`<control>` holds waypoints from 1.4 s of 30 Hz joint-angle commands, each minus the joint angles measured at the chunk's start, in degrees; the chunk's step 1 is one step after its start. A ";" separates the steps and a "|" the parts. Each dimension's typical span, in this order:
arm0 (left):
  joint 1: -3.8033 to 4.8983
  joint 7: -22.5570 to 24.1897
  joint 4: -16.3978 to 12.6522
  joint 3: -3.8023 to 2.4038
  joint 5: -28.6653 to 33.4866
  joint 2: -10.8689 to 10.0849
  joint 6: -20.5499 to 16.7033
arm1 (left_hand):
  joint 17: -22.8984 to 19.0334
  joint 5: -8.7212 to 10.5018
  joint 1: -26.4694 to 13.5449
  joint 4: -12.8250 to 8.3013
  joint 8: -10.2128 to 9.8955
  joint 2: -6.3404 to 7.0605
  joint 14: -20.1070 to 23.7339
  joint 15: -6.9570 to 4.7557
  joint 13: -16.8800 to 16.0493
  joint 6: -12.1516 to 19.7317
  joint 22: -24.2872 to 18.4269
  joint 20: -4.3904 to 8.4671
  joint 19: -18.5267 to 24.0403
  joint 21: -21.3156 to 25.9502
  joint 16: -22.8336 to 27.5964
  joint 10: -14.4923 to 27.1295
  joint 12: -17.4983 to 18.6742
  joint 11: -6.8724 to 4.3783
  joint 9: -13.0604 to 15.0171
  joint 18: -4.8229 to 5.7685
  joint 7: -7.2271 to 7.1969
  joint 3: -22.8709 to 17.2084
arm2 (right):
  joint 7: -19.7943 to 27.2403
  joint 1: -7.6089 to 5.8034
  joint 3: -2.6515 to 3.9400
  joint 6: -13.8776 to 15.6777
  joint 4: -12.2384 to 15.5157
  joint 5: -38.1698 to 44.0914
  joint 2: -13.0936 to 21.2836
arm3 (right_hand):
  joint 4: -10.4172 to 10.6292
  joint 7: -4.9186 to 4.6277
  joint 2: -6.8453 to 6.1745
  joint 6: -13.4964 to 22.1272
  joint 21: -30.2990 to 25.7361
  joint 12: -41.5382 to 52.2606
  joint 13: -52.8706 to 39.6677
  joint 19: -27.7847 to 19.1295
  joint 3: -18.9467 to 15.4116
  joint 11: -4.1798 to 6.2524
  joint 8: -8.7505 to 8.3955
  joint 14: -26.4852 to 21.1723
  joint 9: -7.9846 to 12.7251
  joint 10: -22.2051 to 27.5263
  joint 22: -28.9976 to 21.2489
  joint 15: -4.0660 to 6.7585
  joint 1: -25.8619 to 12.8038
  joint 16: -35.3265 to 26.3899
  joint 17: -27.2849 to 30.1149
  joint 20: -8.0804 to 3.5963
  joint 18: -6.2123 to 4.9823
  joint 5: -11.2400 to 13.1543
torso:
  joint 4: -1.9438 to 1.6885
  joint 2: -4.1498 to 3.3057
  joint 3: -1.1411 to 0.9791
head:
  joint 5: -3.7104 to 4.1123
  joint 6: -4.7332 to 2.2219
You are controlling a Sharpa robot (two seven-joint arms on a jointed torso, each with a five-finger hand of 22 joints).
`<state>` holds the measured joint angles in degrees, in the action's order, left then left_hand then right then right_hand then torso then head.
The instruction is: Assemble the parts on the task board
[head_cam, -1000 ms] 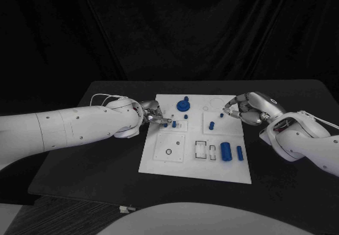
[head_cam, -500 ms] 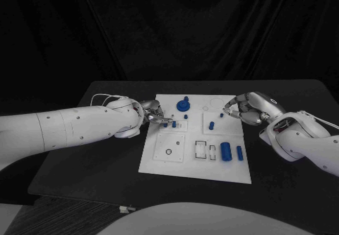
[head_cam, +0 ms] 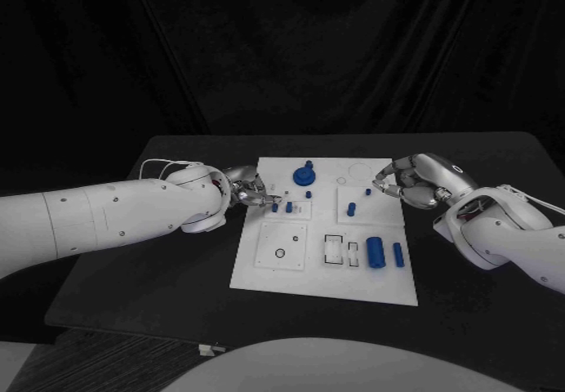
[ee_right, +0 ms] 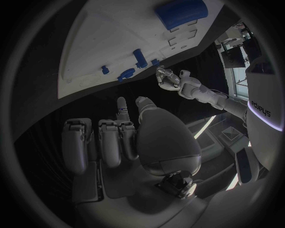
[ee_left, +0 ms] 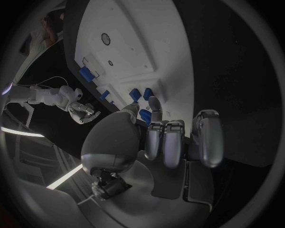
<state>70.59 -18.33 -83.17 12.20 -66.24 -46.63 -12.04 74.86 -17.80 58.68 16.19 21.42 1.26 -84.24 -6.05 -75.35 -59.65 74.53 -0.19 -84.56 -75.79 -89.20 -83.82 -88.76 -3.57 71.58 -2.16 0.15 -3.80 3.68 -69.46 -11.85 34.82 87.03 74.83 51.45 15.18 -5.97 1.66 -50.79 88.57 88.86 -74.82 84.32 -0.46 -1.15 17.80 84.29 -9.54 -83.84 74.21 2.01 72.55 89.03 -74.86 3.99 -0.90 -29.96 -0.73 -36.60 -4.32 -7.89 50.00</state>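
**Left hand working at the small pegs, far-left part of the board**

Reaching in from the left: left hand point(head_cam: 244, 189), fingertips at the left edge of the task board point(head_cam: 295, 278), right beside the small blue pegs point(head_cam: 290, 207) standing in the far-left plate. Pinching something or merely touching — cannot tell; fingertips too small and crowded in the head view.

Hovering at the far-right edge of the board: right hand point(head_cam: 412, 183), fingers curled inward, nothing visibly grasped.

Lying in the near-right area: large blue cylinder point(head_cam: 377, 251), with a slimmer blue piece point(head_cam: 399, 253) just beside it. Standing at the far edge: blue knob point(head_cam: 305, 175). Open slots point(head_cam: 337, 250) waiting between near-left plate and cylinder.

Doing the step well, by judgement: keeping the peg upright over its hole, lowering straight, avoiding knocking the neighbouring pegs, easing off only once seated.

Differing between views:
- Left wrist view: fingers point(ee_left: 172, 142) of the left hand curled side by side, one fingertip reaching toward blue pegs point(ee_left: 140, 93) at the board's rim — closeness unreadable from the head camera.
- Right wrist view: right hand point(ee_right: 128, 137) folded over nothing, well apart from the blue parts point(ee_right: 140, 58); large cylinder point(ee_right: 181, 12) showing beyond.
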 commanded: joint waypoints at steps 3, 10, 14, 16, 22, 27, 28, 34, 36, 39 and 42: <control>2.28 2.28 -2.60 -0.07 -0.17 -2.17 -6.14 | 15.11 1.93 0.47 0.36 -0.83 -0.66 -5.75 -0.09 -14.65 5.00 11.93 -0.06 -1.08 -0.97 -0.77 -6.18 -1.24 0.38 1.71 -0.49 0.86 4.53 | 0.46 -0.24 0.05 2.63 1.39 0.33 0.96 | 0.62 -0.16 -0.32 -0.39 0.45 1.14 -15.18 5.08 1.56 -0.38 -0.83 5.71 -0.94 -6.16 15.39 0.40 1.05 0.97 -15.14 -0.11 0.60 -1.51 | -0.03 0.04 0.01 | 0.25 0.00; 7.29 13.06 -4.48 -0.07 -0.16 -4.35 -13.29 | 11.55 -3.48 5.73 0.05 -9.68 -1.28 -4.36 3.25 -10.39 18.48 10.87 -2.38 1.16 3.36 2.68 -1.16 6.37 4.27 -6.17 -1.09 5.46 6.37 | 0.85 -1.69 0.06 3.95 2.33 0.33 1.75 | 0.80 -0.17 -0.38 -0.41 0.53 1.14 -15.18 5.12 1.51 -0.40 -0.84 5.71 -0.94 -6.16 15.42 0.39 0.86 0.97 -15.14 -0.10 0.62 -1.48 | 0.05 0.16 0.09 | 0.33 0.00; 9.30 22.70 -3.51 -0.07 -0.17 -4.02 -13.28 | 5.12 -5.77 16.56 -1.35 -12.76 -0.69 1.67 6.40 9.24 22.59 8.41 -4.42 8.39 13.70 9.23 40.58 47.53 7.13 -14.16 -2.48 7.22 3.28 | 0.95 -2.65 0.06 4.49 3.24 0.33 2.10 | 0.81 -0.16 -0.38 -0.43 0.48 1.14 -15.18 5.09 1.52 -0.39 -0.83 5.71 -0.95 -6.16 15.40 0.39 0.85 0.97 -15.14 -0.10 0.60 -1.49 | 0.14 0.27 0.10 | 0.21 0.00; 9.78 27.39 -2.45 -0.06 -0.18 -3.33 -12.60 | 5.26 -2.41 22.10 -2.90 -14.72 -0.45 2.04 7.86 14.43 23.42 8.87 -5.62 8.07 11.57 8.65 48.46 55.09 9.48 -18.62 -1.83 6.44 0.08 | 1.02 -3.07 0.06 4.76 3.87 0.33 2.26 | 0.81 -0.16 -0.38 -0.43 0.48 1.14 -15.18 5.09 1.52 -0.39 -0.83 5.71 -0.95 -6.16 15.40 0.39 0.85 0.97 -15.14 -0.10 0.60 -1.49 | 0.13 0.25 0.09 | 0.26 0.00; 8.58 35.69 1.88 -0.03 -11.87 -0.20 -9.27 | 7.68 2.02 28.02 -4.31 -18.04 5.22 -2.03 5.67 38.01 17.11 10.63 -5.68 2.89 2.50 4.87 46.99 70.11 8.94 -37.18 -1.62 3.42 -9.77 | 1.03 -3.77 0.06 4.91 5.91 0.33 2.85 | 0.86 -0.15 -0.37 -0.51 0.07 1.14 -15.18 4.84 1.55 -0.42 -0.80 5.71 -0.96 -6.16 15.23 0.43 0.86 0.97 -15.14 -0.11 0.48 -1.50 | 0.04 0.11 0.05 | 1.07 0.00; 6.21 37.85 5.45 -0.03 -19.57 2.59 -6.78 | 6.63 5.83 27.95 -4.99 -17.68 7.30 -2.11 3.52 48.98 13.96 10.38 -3.59 2.99 3.29 5.43 45.69 73.39 5.96 -45.23 -1.62 2.18 -10.80 | 0.62 -4.04 0.06 4.68 6.98 0.33 3.67 | 1.27 0.10 -0.72 -0.75 -1.18 1.14 -15.18 4.07 1.99 -0.02 -0.94 5.65 -1.01 -6.16 14.72 0.53 0.82 0.82 -14.89 -0.18 0.10 -0.96 | 0.04 0.16 -0.01 | 2.10 0.00; 5.81 38.09 6.10 -0.03 -20.34 3.08 -6.43 | 6.53 6.12 27.93 -5.08 -17.67 7.40 -2.12 3.66 50.50 13.19 10.36 -3.70 2.98 3.43 5.45 45.41 73.53 6.03 -46.30 -1.63 2.50 -10.77 | 0.58 -4.11 0.06 4.68 7.15 0.33 3.86 | 1.28 0.16 -0.79 -0.82 -1.73 1.04 -15.09 3.73 2.14 0.05 -0.98 5.51 -1.02 -6.12 14.49 0.60 0.80 0.46 -14.29 -0.23 -0.07 -0.82 | 0.02 0.14 -0.01 | 2.21 0.00; 4.66 38.30 8.37 -0.04 -22.32 5.17 -6.25 | 6.40 6.53 27.91 -5.45 -17.10 7.53 -2.12 3.55 54.39 9.43 10.39 -3.68 2.85 3.63 5.34 41.78 71.68 5.99 -49.53 -1.63 4.19 -10.78 | 0.16 -4.49 0.06 4.43 8.01 0.33 4.69 | 1.32 0.25 -0.90 -0.96 -2.87 -1.56 -12.88 3.07 2.47 0.18 -1.07 5.24 -1.06 -5.06 14.04 0.74 0.73 -0.24 -13.14 -0.36 -0.39 -0.55 | 0.04 -0.25 0.49 | 1.92 0.00; 4.53 38.22 8.73 -0.05 -22.55 5.69 -6.36 | 6.35 6.50 27.89 -5.55 -16.77 7.49 -2.10 3.57 54.82 8.34 10.38 -3.67 2.84 3.69 5.34 41.42 71.34 5.99 -49.79 -1.64 4.37 -10.89 | 0.04 -4.55 0.06 4.30 8.10 0.33 4.69 | 1.33 0.26 -0.92 -0.97 -2.96 -1.74 -12.73 3.02 2.49 0.20 -1.08 5.22 -1.07 -4.99 14.01 0.76 0.70 -0.29 -13.05 -0.38 -0.42 -0.43 | 0.09 -0.29 0.74 | 1.66 0.00; 4.40 37.94 9.12 -0.05 -22.76 6.44 -6.68 | 6.35 6.39 27.68 -5.73 -16.75 7.46 -2.13 3.71 55.25 7.45 10.43 -3.77 2.73 3.61 5.25 39.66 69.95 6.17 -50.47 -1.62 4.59 -11.12 | -0.16 -4.62 0.06 4.13 8.17 0.33 4.53 | 1.32 0.28 -0.92 -0.99 -3.31 -2.08 -12.44 2.81 2.55 0.21 -1.09 5.18 -1.08 -4.86 13.86 0.77 0.71 -0.39 -12.89 -0.39 -0.52 -0.31 | 0.11 -0.48 1.09 | 1.48 0.00; 4.34 37.57 9.38 -0.06 -22.88 7.10 -7.62 | 6.29 6.29 27.64 -5.80 -16.78 7.47 -2.11 3.73 55.37 7.29 10.46 -3.78 2.66 3.52 5.27 39.35 69.67 6.27 -50.65 -1.60 4.69 -11.22 | -0.34 -4.65 0.06 3.93 8.22 0.33 4.30 | 1.31 0.28 -0.92 -0.99 -3.39 -2.15 -12.38 2.76 2.57 0.22 -1.09 5.17 -1.08 -4.83 13.83 0.78 0.72 -0.41 -12.85 -0.40 -0.54 -0.29 | 0.04 -0.73 1.48 | 1.33 0.00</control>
<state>75.05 18.10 -73.88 12.21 -87.23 -39.73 -19.27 74.86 -12.15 86.81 11.12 4.31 7.71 -83.94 -2.05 -20.59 -52.21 74.53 -4.00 -82.20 -72.08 -83.21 -44.37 -18.19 2.63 21.55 -2.20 4.74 -13.15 4.34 -74.01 -11.84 38.24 95.06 74.83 55.83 16.05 -5.85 1.65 -51.50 86.40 87.59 -74.82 84.03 0.41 -1.14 17.79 83.83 -9.77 -83.84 74.20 2.47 72.53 89.01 -74.86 3.68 -0.93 -29.94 -0.65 -37.04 -3.34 -6.45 50.00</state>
